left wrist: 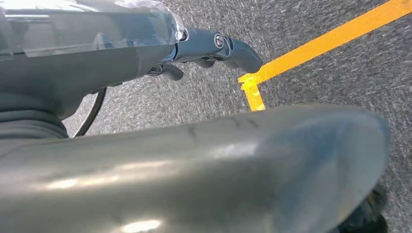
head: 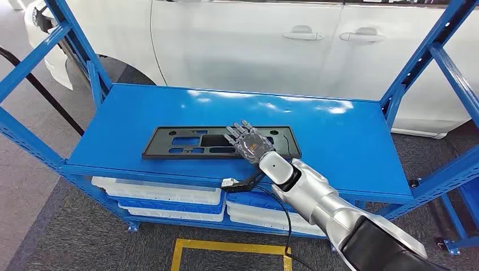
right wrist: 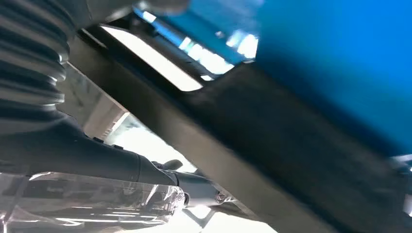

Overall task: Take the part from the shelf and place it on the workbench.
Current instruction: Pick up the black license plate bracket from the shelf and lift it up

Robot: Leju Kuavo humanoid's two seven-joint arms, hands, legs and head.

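A flat black plastic part [head: 186, 141] with several cut-outs lies lengthwise on the blue shelf [head: 339, 135], near its front edge. My right hand [head: 248, 141] reaches in from the lower right and lies over the part's right end, fingers stretched out and spread on top of it. In the right wrist view the dark part [right wrist: 272, 136] runs close past my right hand [right wrist: 97, 160], with the blue shelf [right wrist: 340, 58] behind it. My left hand [left wrist: 204, 48] hangs over the grey floor and holds nothing.
Blue shelf uprights rise at the left [head: 85, 51] and right [head: 429, 51]. White and blue bins [head: 164, 195] sit on the level below. A white car [head: 254, 45] stands right behind the shelf. Yellow tape [head: 226, 247] marks the floor in front.
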